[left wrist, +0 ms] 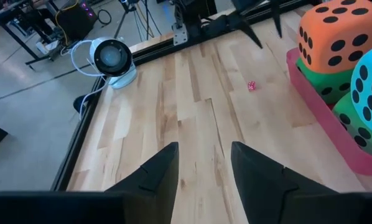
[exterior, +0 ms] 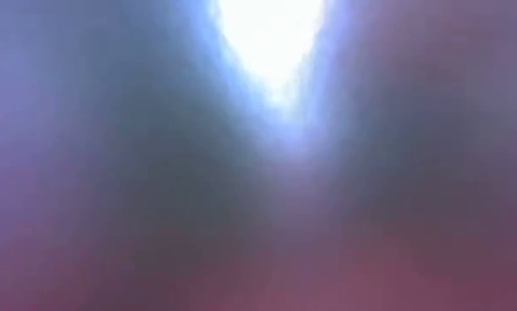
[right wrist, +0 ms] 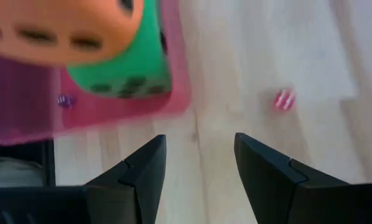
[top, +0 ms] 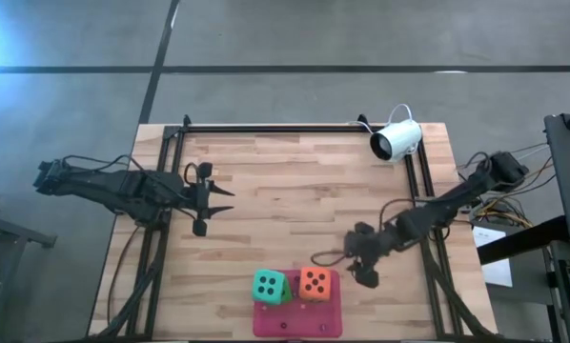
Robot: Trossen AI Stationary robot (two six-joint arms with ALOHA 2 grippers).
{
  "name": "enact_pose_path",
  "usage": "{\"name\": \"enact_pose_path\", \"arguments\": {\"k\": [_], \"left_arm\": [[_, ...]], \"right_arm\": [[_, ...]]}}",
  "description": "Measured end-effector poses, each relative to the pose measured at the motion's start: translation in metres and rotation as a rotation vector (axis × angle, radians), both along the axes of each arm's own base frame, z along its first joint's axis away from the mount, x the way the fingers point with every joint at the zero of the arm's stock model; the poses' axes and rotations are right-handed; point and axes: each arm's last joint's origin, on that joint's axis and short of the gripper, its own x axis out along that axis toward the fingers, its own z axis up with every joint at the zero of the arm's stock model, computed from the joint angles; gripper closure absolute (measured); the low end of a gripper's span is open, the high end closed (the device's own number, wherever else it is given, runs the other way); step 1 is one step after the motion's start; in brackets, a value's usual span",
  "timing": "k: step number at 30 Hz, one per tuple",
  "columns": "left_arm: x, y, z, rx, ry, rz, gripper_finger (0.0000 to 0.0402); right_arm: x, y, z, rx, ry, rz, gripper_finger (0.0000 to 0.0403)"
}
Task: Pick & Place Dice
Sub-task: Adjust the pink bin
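Four dice sit in two stacks on the pink mat (top: 297, 322) near the table's near edge. The orange-red die (top: 315, 283) rests on a green die (right wrist: 124, 68). The teal die (top: 270, 286) rests on the other green die (left wrist: 355, 124). My right gripper (top: 342, 267) is open, just right of the mat and above bare wood, touching nothing. My left gripper (top: 226, 200) is open over the table's left part, far from the dice. The low view shows only a blur.
A white camera (top: 396, 140) stands at the table's far right corner. A tiny red cube (right wrist: 284, 99) lies on the wood beyond the mat's far edge, and a tiny purple one (right wrist: 65, 101) lies on the mat. Black frame rails (top: 266, 128) border the table. The middle is bare wood.
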Motion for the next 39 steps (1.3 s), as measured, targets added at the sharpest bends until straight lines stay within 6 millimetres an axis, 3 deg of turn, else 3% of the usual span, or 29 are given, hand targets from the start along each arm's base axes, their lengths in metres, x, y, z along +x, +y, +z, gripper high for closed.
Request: {"name": "enact_pose_path", "arguments": {"k": [6, 13, 28, 33, 39], "left_arm": [[0.000, 0.000, 0.000, 0.000, 0.003, 0.000, 0.0243], [0.000, 0.000, 0.000, 0.000, 0.003, 0.000, 0.0247], [0.000, 0.000, -0.001, -0.003, 0.005, 0.001, 0.0266], [0.000, 0.000, -0.001, -0.003, 0.008, 0.001, 0.0268], [0.000, 0.000, -0.002, -0.004, 0.009, -0.003, 0.0270]], "right_arm": [[-0.007, 0.023, -0.015, -0.040, 0.043, -0.026, 0.0216], [0.003, 0.048, -0.032, -0.010, 0.072, -0.020, 0.0216], [0.064, 0.097, -0.051, 0.002, 0.102, 0.053, 0.0216], [0.078, 0.103, -0.052, -0.054, 0.100, 0.087, 0.0216], [0.087, 0.094, -0.045, -0.157, 0.096, 0.083, 0.0216]]}}
